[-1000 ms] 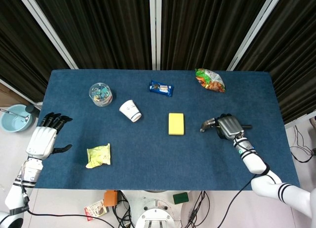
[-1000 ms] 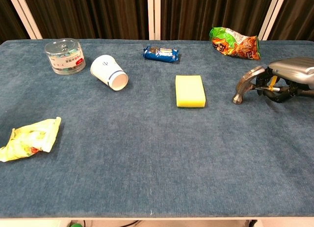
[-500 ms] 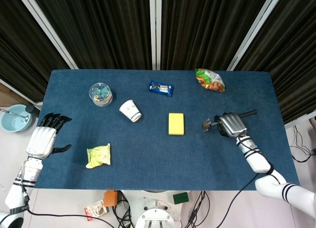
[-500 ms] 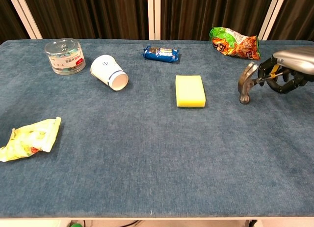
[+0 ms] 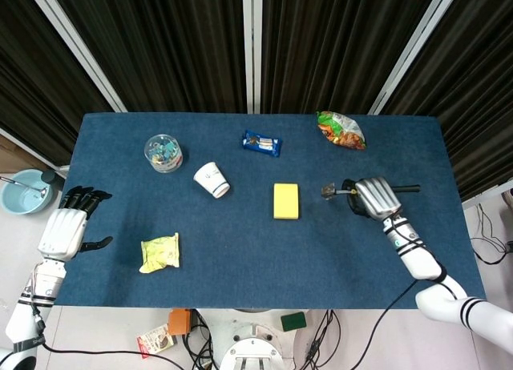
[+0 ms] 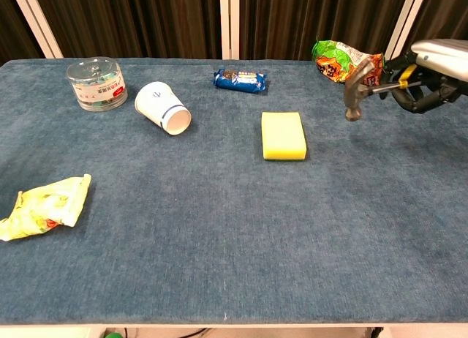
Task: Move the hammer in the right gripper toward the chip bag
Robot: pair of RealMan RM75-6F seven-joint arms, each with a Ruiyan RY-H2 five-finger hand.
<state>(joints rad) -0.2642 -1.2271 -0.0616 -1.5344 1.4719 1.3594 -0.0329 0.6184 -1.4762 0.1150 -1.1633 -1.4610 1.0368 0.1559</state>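
— So where is the hammer (image 6: 360, 90) right now?
— Clamped in the right hand (image 5: 377, 198), fingers wrapped around the handle. The metal head sticks out toward the middle of the table and hangs above the blue cloth (image 5: 240, 250); the black end of the handle pokes out the other side of the hand

— And the chip bag (image 5: 341, 130)?
— Near the far edge of the table, right of centre. From the chest camera the hammer head overlaps the bag's front edge, but from the head camera the two sit apart, the hammer nearer the robot

— What about the left hand (image 5: 64, 228)?
— Over the left edge of the table, holding nothing, fingers straight and apart

— Anything else on the cloth?
— A yellow sponge (image 6: 283, 134) just left of the hammer head, a paper cup (image 6: 163, 107) lying on its side, a blue snack bar (image 6: 240, 80) behind them, a clear round tub (image 6: 96, 83) at the far left, and a crumpled yellow packet (image 6: 44, 206) near the front left
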